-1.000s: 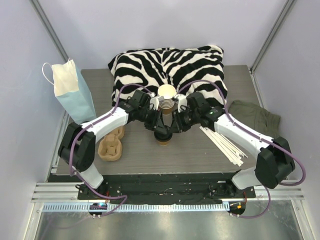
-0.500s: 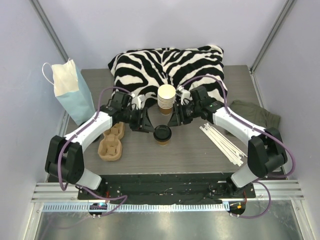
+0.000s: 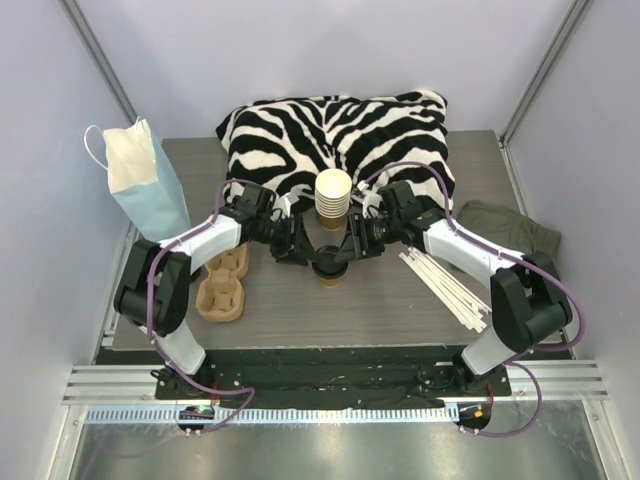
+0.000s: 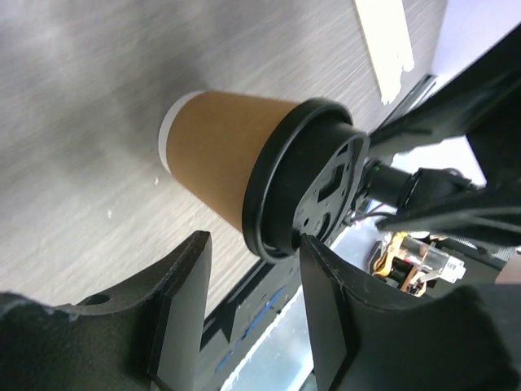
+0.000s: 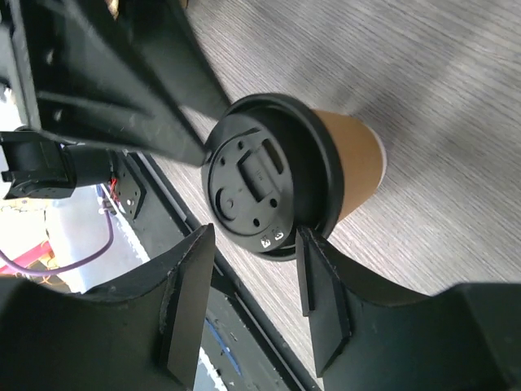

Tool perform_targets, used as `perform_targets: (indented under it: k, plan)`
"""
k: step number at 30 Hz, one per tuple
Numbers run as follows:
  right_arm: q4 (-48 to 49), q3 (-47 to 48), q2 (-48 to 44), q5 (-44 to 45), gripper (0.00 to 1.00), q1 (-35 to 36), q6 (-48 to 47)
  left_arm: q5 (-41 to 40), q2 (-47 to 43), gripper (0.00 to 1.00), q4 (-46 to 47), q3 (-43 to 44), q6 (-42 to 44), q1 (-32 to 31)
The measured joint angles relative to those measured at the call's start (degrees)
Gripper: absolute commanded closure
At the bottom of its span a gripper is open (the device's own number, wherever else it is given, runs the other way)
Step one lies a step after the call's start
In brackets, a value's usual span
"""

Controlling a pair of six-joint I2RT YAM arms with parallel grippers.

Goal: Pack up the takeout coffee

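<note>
Top external view is showing the coffee cup (image 3: 327, 274) standing upright on the table (image 3: 400, 310), just in front of a stack of lidless paper cups (image 3: 333, 195). Its black lid (image 3: 327, 264) is sitting on top. The left gripper (image 3: 304, 256) is sitting at the cup's left side and the right gripper (image 3: 350, 250) at its right, so the cup is standing between the two.

Left wrist view is showing the left gripper's fingers (image 4: 181, 309) standing apart, with the lid's rim lying at the mouth of the gap. Whether either finger is touching it cannot be told.

Right wrist view is showing the right gripper's fingers (image 5: 189, 301) likewise spread, with the lid facing the gap and nothing clamped.

A zebra-striped cushion (image 3: 340, 130) is lying at the far side of the table. A blue paper bag (image 3: 148, 190) is standing at the far left. A cardboard cup carrier (image 3: 222, 288) is lying beside the left arm. A bundle of white sticks (image 3: 447, 288) is lying to the right, and a green cloth (image 3: 505, 230) is lying at the right edge.
</note>
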Motion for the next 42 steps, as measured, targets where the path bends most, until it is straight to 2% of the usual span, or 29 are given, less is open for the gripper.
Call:
perform_targets:
  k: [3, 8, 13, 22, 25, 32, 38, 42]
  plan:
    - [-0.68, -0.35, -1.33, -0.17, 0.44, -0.26, 0.35, 0.46, 1.31, 0.51, 1.84, 0.92, -0.87, -0.20]
    - [-2.25, -0.44, -5.97, -1.77, 0.33, -3.61, 1.11, 1.42, 4.15, 0.52, 6.38, 2.45, -3.15, -1.68]
    - [-5.35, -0.44, -9.44, -1.42, 0.32, -8.83, 0.26, 2.56, 6.40, 0.50, 10.47, 3.28, -5.38, -3.74]
    - [-9.25, -2.71, -9.14, 1.25, 0.31, -9.49, -2.23, 3.19, 9.22, 0.38, 13.05, 6.43, -7.17, -4.90]
    - [-9.73, -3.32, -8.90, 1.66, 0.30, -9.49, -2.75, 3.41, 7.69, 0.37, 11.89, 5.75, -6.10, -4.07]
    - [-7.19, -8.44, -8.90, 0.13, 0.27, -9.29, -0.74, 4.39, -3.69, 0.36, 7.82, 0.07, -4.31, 0.39]
    - [-0.52, -11.52, -8.33, -1.40, 0.27, -7.61, 4.52, 4.76, -7.17, 0.36, 4.68, -0.24, -2.71, 3.23]
    - [5.55, -12.76, -8.11, -1.31, 0.27, -4.02, 8.66, 4.85, -7.48, 0.37, 3.50, -0.76, -2.64, 4.83]
